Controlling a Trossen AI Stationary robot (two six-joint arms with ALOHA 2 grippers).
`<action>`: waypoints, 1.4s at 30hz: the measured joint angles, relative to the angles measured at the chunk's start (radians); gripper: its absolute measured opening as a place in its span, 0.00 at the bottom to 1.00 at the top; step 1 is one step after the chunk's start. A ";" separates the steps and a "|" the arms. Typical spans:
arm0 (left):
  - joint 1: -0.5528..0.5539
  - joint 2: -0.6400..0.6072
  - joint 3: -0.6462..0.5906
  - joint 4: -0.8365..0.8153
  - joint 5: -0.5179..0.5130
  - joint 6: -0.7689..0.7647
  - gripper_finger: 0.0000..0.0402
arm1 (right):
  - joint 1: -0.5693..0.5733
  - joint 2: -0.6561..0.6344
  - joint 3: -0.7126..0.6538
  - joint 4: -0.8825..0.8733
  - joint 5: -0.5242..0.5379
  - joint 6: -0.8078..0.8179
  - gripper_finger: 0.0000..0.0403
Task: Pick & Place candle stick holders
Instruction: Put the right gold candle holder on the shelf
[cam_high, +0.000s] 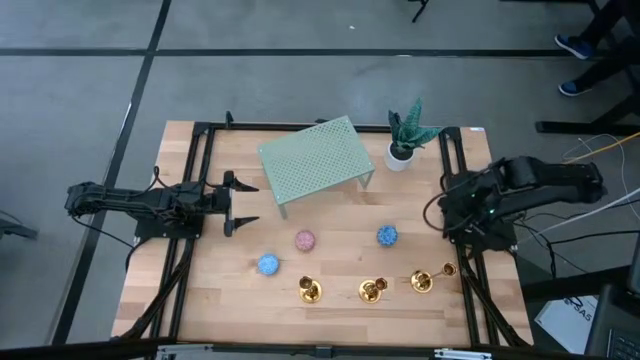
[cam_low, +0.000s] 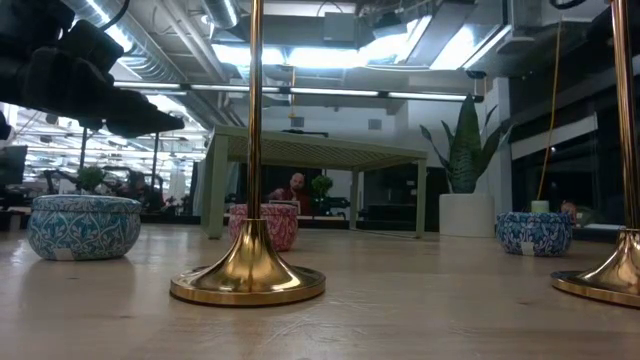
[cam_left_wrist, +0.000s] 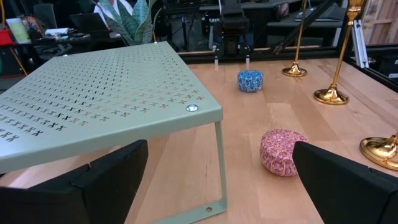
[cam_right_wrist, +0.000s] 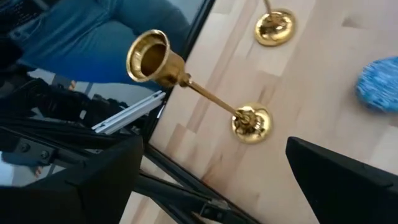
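right gripper (cam_right_wrist: 211, 180) jaws wide, empty, above rightmost candle stick holder (cam_right_wrist: 251, 122). advised: centre thin stem between jaws, close low near base. left gripper (cam_high: 243, 204) wide, idle.

I see three shiny gold candle stick holders (cam_high: 371, 290) standing up in a row near the front edge of my wooden surface (cam_high: 330, 320).

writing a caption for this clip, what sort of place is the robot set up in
Probably an open-plan office or lab used for robot testing: a wooden table in a black frame, exposed ceiling ducts with strip lights, and desks with a seated person beyond the table.
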 joint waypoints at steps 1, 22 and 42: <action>0.000 0.000 0.000 0.000 0.000 0.000 1.00 | 0.020 0.008 -0.008 0.018 0.000 0.008 0.99; 0.000 0.000 0.000 0.000 0.000 0.000 1.00 | 0.254 0.046 -0.197 0.357 0.032 0.448 0.99; 0.000 0.000 0.000 0.000 0.000 0.000 1.00 | 0.429 0.132 -0.196 0.477 0.235 0.444 0.92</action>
